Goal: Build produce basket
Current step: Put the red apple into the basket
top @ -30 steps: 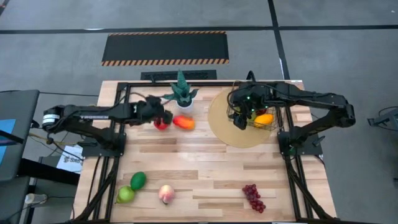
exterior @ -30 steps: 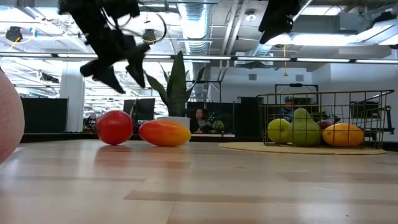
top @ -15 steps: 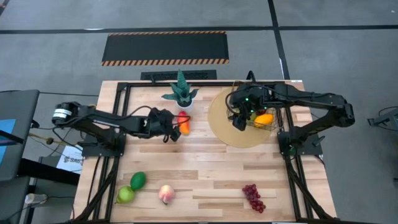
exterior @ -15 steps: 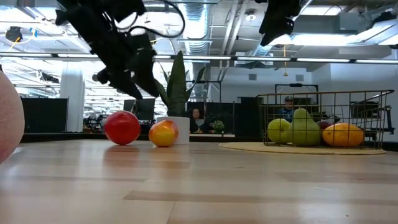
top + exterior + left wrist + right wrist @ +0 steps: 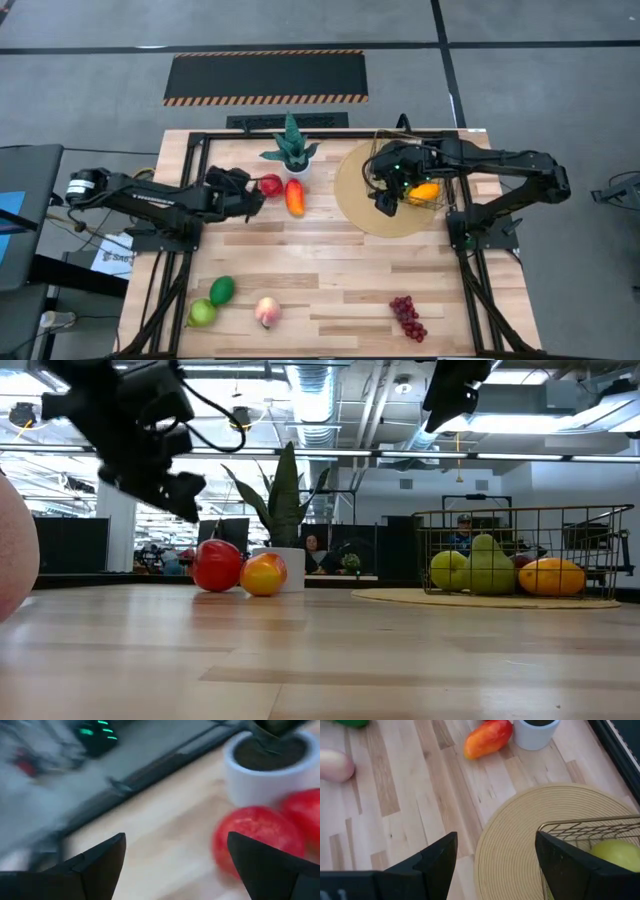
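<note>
The brass wire basket (image 5: 418, 182) stands on the round tan mat and holds a green apple (image 5: 449, 571), a pear (image 5: 489, 564) and a mango (image 5: 552, 576). A red apple (image 5: 270, 184) and an orange-red pepper (image 5: 295, 197) lie on the table by the plant pot. My left gripper (image 5: 245, 194) hovers open just left of the red apple (image 5: 257, 839), raised above it in the low view (image 5: 185, 500), touching nothing. My right gripper (image 5: 385, 202) hangs open over the mat beside the basket's left side (image 5: 496, 837).
The potted plant (image 5: 290, 152) stands at the far edge behind the apple and pepper. An avocado (image 5: 222, 290), a green apple (image 5: 202, 312), a peach (image 5: 266, 312) and purple grapes (image 5: 408, 318) lie near the table's near edge. The mat (image 5: 530, 840) reaches beyond the basket.
My left gripper swung toward the near right, to the pepper, then drew back toward the table's left. The pepper turned about from lying crosswise to pointing near-to-far. The red apple rolled a little toward the plant pot.
</note>
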`<state>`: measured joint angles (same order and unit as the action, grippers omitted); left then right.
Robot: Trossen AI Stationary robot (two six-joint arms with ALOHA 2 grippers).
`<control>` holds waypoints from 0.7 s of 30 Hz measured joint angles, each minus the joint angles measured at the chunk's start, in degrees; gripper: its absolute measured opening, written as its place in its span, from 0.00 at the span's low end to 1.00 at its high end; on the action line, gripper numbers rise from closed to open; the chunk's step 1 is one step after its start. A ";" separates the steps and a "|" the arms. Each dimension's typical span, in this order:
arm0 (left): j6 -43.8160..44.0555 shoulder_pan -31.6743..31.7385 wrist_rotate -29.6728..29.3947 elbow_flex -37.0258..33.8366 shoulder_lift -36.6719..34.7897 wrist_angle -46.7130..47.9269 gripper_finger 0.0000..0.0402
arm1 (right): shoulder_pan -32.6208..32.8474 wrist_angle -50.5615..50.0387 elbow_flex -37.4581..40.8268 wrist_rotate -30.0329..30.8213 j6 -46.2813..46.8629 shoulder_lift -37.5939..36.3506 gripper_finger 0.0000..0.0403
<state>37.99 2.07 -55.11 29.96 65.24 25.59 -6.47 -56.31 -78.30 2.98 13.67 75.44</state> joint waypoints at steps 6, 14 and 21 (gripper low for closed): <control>-19.37 4.84 10.91 -8.49 -2.80 -26.21 0.84 | 0.01 0.16 0.00 0.00 1.16 0.00 0.71; -21.83 14.91 24.03 -8.93 -2.25 -27.79 0.84 | 0.01 0.22 0.00 0.00 1.97 0.00 0.71; -20.03 15.59 33.18 -12.39 -2.30 -35.51 0.84 | 0.10 0.22 0.00 0.02 3.06 0.00 0.71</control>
<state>17.96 17.66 -21.92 17.57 62.94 -9.93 -6.37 -56.10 -78.30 3.01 16.73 75.44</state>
